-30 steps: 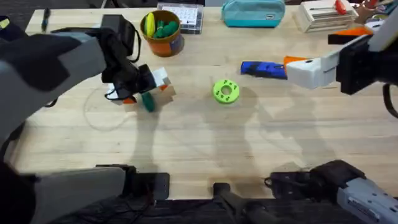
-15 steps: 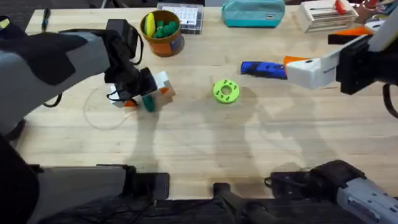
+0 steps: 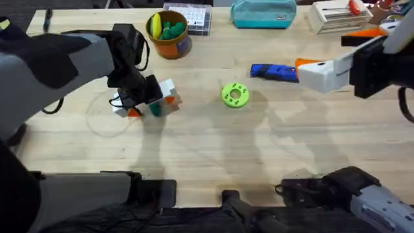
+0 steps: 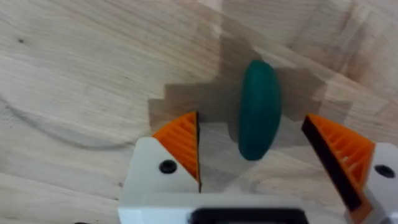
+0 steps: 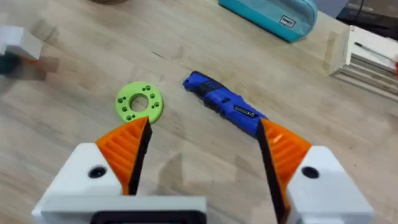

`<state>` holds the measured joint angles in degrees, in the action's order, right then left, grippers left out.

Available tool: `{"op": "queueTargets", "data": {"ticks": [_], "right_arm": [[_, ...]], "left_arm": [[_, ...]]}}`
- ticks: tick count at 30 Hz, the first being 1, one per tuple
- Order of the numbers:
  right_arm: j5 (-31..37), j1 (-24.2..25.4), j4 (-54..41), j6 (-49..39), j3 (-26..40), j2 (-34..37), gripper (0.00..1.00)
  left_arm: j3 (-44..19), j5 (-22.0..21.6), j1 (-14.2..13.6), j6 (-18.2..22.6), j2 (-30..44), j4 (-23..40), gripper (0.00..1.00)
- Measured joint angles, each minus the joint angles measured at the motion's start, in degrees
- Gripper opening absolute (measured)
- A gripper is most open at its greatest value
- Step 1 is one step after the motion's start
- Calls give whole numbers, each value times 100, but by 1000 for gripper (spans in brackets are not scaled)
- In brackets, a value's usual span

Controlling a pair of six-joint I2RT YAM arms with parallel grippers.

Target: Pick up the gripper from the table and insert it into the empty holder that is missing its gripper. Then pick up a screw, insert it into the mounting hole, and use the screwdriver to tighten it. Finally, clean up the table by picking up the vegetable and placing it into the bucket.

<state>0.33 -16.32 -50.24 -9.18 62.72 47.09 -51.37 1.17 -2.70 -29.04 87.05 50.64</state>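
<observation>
Left gripper [image 4: 252, 162]: fingers spread wide, straddling the vegetable [image 4: 259, 109], which lies flat on the bench [image 3: 207, 155]; contact not discernible. Right gripper [image 5: 202, 152]: open, empty, raised over the screwdriver [image 5: 225, 104], its near end cut off behind one finger. Bucket [image 3: 169, 33]: beyond the vegetable, already holding toys, well apart.

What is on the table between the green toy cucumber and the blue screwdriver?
A bright green holed disc lies between the vegetable and the screwdriver, with bare table on either side of it. The overhead view shows this.
</observation>
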Motion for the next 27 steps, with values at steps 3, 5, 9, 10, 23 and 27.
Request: {"op": "queueTargets", "data": {"ticks": [3, 5, 9, 10, 23, 27], "right_arm": [[0, 0, 1, 1, 0, 0, 977], [-1, 0, 1, 1, 0, 0, 977], [0, 0, 1, 1, 0, 0, 977], [0, 0, 0, 1, 0, 0, 977], [1, 0, 0, 1, 0, 0, 977], [-1, 0, 0, 1, 0, 2, 977]], "left_arm": [[0, -103, 0, 0, 0, 4, 999], [0, -123, 0, 0, 0, -25, 999], [0, -144, 0, 0, 0, -77, 999], [0, -144, 0, 0, 0, -76, 999], [0, -144, 0, 0, 0, -76, 999], [0, -144, 0, 0, 0, -76, 999]]}}
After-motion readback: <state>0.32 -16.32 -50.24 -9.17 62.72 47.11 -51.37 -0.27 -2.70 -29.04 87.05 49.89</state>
